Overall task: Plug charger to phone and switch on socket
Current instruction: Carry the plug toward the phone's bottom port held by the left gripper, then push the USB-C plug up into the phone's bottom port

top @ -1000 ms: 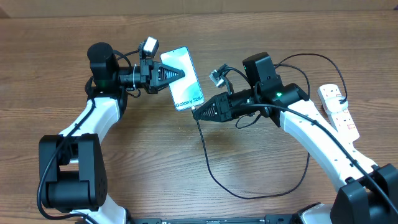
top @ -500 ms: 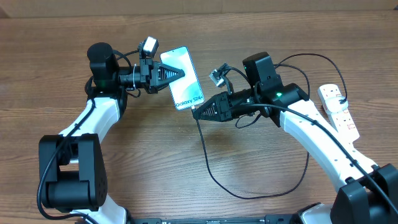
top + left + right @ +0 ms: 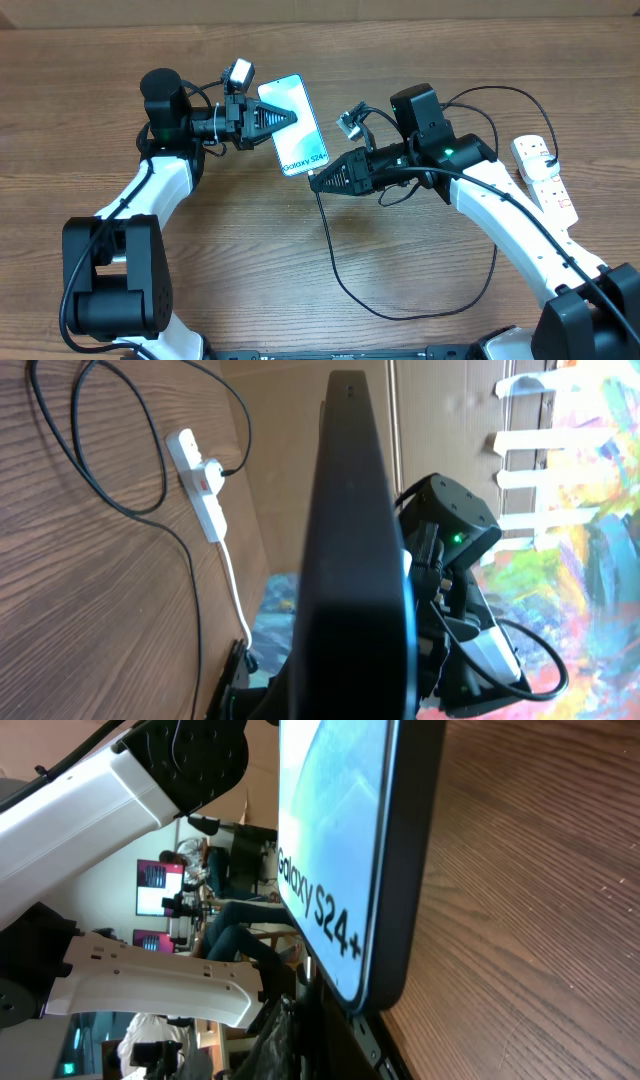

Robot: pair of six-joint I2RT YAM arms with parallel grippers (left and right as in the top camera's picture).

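left fingers (image 3: pixel 270 117): clamped on the long edge of phone (image 3: pixel 297 125); phone held up off counter (image 3: pixel 400 60), screen up
right fingers (image 3: pixel 338 175): pinching the end of charger (image 3: pixel 335 265), tips right at phone's lower short edge
charger: hangs from right fingers, wide loop on counter under right arm (image 3: pixel 510 215)
socket (image 3: pixel 545 172): far right of counter, well apart from phone
overhead only: both arms, whole cable loop, phone and socket in one shot
left wrist only: phone (image 3: pixel 355 560) edge-on, dark, up the middle of frame; socket (image 3: pixel 200 478) with white plug (image 3: pixel 226 470) in it, white cord (image 3: pixel 232 575) trailing off
right wrist only: close on "Galaxy S24+" lettering and phone's bottom corner; connector lost in the dark below, seated or not: can't tell
switches: state unreadable in every view
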